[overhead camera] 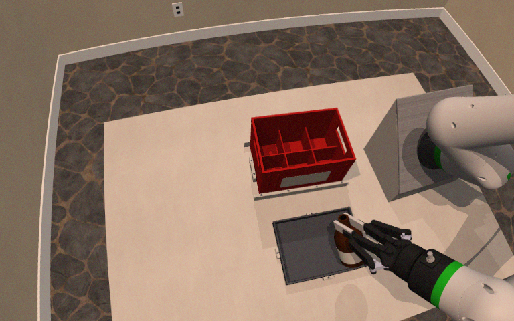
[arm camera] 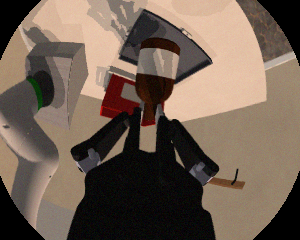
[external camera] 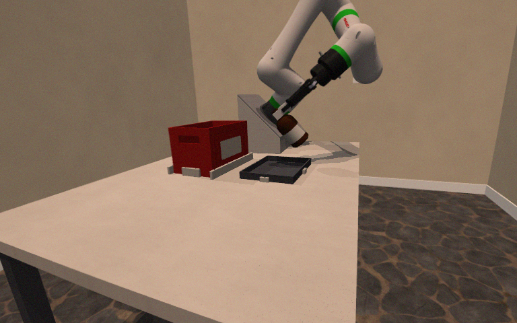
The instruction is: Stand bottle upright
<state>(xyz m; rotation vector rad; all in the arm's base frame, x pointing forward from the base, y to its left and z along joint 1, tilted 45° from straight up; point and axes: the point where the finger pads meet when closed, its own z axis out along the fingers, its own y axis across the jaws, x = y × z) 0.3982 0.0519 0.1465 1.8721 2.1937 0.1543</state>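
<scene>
The tool [external camera: 289,107] was clamped on the neck of the brown bottle [external camera: 292,130], carrying it in the air with its base pointing down and toward the right of the exterior view, tilted rather than plumb. That neck grip made sense to me: it left the wide base free to meet the tray first.

Going left to right in that view, the red crate [external camera: 207,146] sat left of centre on the tabletop [external camera: 173,224], hemmed by pale stops along its foot, presumably to hold it in place. Just right of it lay the dark tray [external camera: 253,175], shallow-walled, nothing in it, flat on the tabletop. The bottle hung above the tray's far right part, well clear of its floor. Behind the crate and tray the white arm [external camera: 357,48] bent back down to its grey wedge mount [external camera: 253,128].

From the top view the bottle [overhead camera: 345,244] showed over the tray's right edge [overhead camera: 282,254], so I judged it needed bringing further upright and lowering before release. A tilted release might tip it over again.
</scene>
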